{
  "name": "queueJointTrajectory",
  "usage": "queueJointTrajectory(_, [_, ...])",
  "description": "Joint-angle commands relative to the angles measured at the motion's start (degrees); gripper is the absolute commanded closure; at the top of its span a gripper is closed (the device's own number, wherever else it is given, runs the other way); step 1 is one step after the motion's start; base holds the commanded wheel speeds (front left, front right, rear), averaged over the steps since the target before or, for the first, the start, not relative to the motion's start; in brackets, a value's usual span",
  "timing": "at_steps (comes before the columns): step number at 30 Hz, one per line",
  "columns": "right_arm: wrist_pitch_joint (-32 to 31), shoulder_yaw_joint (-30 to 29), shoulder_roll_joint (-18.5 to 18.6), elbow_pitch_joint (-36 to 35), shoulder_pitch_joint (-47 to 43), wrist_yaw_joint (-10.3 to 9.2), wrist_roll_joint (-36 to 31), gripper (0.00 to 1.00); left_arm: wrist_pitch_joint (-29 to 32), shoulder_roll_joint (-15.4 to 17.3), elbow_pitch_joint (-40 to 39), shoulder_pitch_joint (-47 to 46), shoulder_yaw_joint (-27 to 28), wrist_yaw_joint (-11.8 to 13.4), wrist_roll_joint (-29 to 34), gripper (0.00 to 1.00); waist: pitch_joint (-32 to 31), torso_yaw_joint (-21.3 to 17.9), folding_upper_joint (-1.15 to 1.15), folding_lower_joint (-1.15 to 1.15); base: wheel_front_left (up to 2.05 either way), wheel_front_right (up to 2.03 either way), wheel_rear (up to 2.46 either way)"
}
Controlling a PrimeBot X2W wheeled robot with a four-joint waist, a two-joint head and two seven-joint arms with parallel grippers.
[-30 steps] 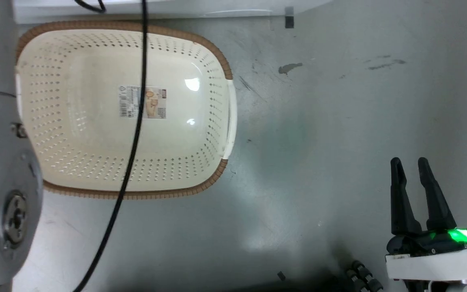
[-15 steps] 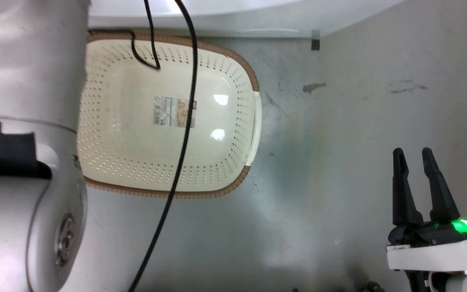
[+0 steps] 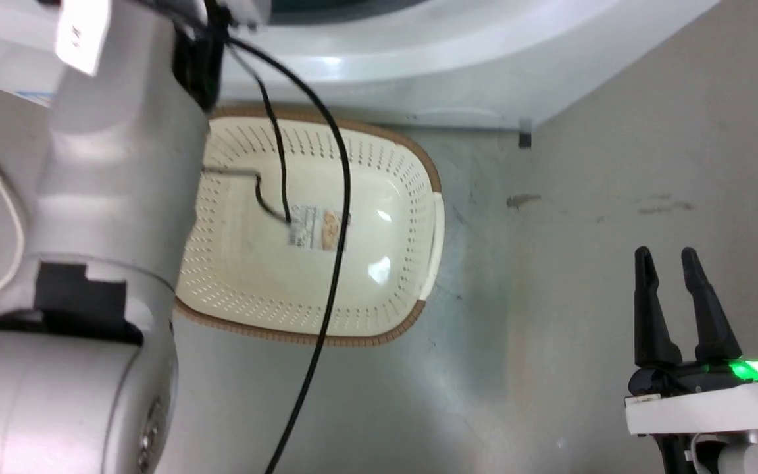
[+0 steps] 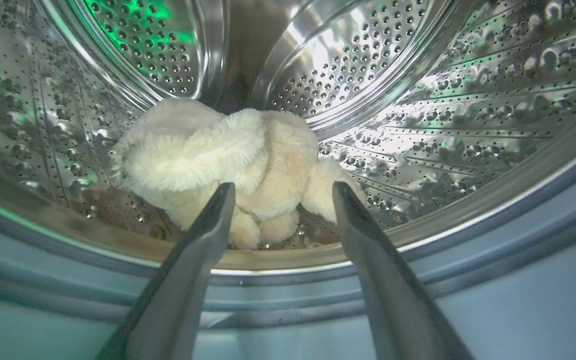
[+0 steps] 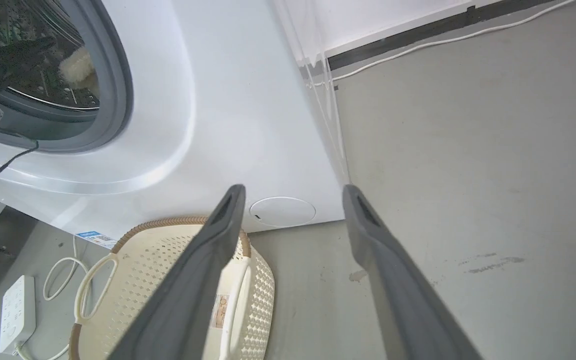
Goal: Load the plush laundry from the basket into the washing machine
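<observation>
Loading looks done: the plush laundry (image 4: 223, 165) lies low in the washing machine (image 5: 228, 115) drum (image 4: 443, 100), just beyond the left gripper (image 4: 280, 192), whose fingers are spread and empty, while the right gripper (image 3: 665, 260) hangs open apart from the basket (image 3: 405, 263); backing the arm out seems next.

I'm working in a laundry corner: a large white front-loading washing machine (image 5: 248, 125) stands on a bare scuffed grey concrete floor (image 5: 468, 175), with an oval cream perforated plastic basket (image 3: 412, 230) just before it.

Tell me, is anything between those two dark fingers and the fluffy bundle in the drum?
Nothing visible. The left gripper, open, points straight at the plush laundry, which already lies inside the drum of the washing machine.
</observation>
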State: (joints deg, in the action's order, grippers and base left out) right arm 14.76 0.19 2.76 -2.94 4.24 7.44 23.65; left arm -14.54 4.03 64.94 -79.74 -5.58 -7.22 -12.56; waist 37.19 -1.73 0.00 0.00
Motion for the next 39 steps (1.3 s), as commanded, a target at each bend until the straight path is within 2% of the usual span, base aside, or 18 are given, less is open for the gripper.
queueJointTrajectory(1, [0.24,-0.12,0.11,0.52,0.91,0.05,-0.34,0.0,0.0,-0.26,0.37,2.02,-0.52,-0.15,-0.29,0.0,-2.8,1.18,0.0,0.0,0.0,0.0,0.0])
queueJointTrajectory(12, [0.19,-1.11,0.11,4.13,0.12,0.05,-1.27,0.0,-0.08,-1.09,-0.3,12.27,-3.02,-0.22,-3.77,0.0,-11.41,4.02,0.0,0.0,0.0,0.0,0.0])
queueJointTrajectory(19, [-0.28,-1.67,0.11,6.32,-1.78,0.05,-1.46,0.0,-0.27,-1.13,-4.99,21.29,-5.47,-0.24,-9.49,0.0,-18.31,5.42,0.0,0.0,0.0,0.0,0.0])
queueJointTrajectory(26, [-0.72,-1.93,0.11,7.98,-3.89,0.05,-1.31,0.0,-0.4,-0.99,-11.48,30.7,-5.84,1.68,-10.72,0.0,-24.83,6.05,0.0,0.0,0.0,0.0,0.0])
queueJointTrajectory(39, [-1.06,-1.92,0.11,9.85,-7.67,0.05,-1.65,0.0,-0.29,2.49,-28.29,51.14,-5.6,5.08,-10.38,0.0,-34.52,5.71,0.0,0.0,0.0,0.0,0.0])
